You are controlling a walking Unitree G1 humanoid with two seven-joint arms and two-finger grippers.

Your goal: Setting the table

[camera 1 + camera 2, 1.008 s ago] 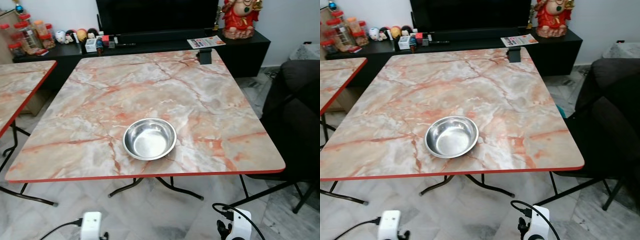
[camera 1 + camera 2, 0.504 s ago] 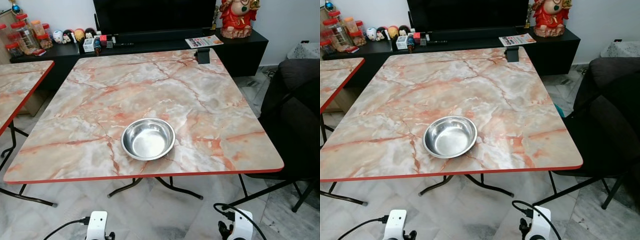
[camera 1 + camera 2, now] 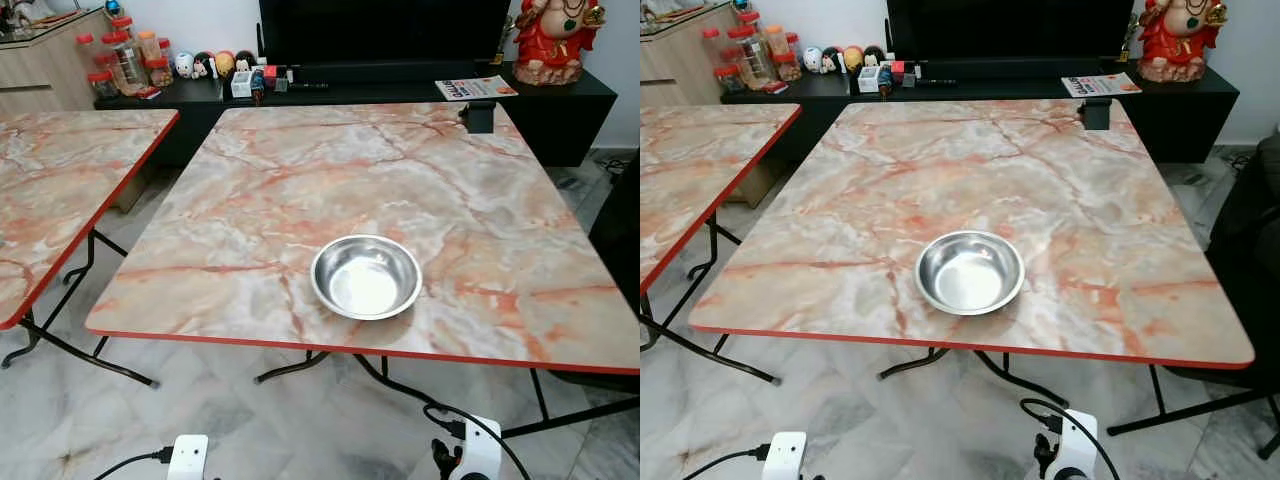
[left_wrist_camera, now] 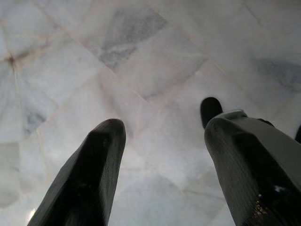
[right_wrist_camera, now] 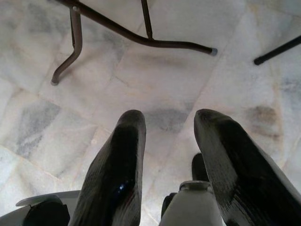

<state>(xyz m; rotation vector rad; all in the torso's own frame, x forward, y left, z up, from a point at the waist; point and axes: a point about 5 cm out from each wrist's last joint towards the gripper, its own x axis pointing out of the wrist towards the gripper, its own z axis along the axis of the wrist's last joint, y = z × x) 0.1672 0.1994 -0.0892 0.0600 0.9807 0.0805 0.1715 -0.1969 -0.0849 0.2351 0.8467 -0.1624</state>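
Observation:
A shiny steel bowl (image 3: 366,277) sits empty near the front edge of the marble-patterned folding table (image 3: 300,170), which has a red rim. Both arms hang low below the table's edge, their white wrists showing at the bottom of the head views. My left gripper (image 4: 160,129) points down at the pale marble floor, open, with nothing between its fingers. My right gripper (image 5: 167,120) is open too, over the floor close to the table's dark metal legs (image 5: 141,40).
A second marble table (image 3: 60,190) stands to the left, a floor gap between them. Behind is a black TV cabinet (image 3: 400,85) with jars, small figures and a red statue (image 3: 550,40). A dark chair (image 3: 1265,230) stands at the right. A small black holder (image 3: 478,115) sits at the table's far edge.
The whole picture has shifted right: the camera turned left, bringing more of the second table into view. The bowl rests where it was on the table. Both arms still hang low.

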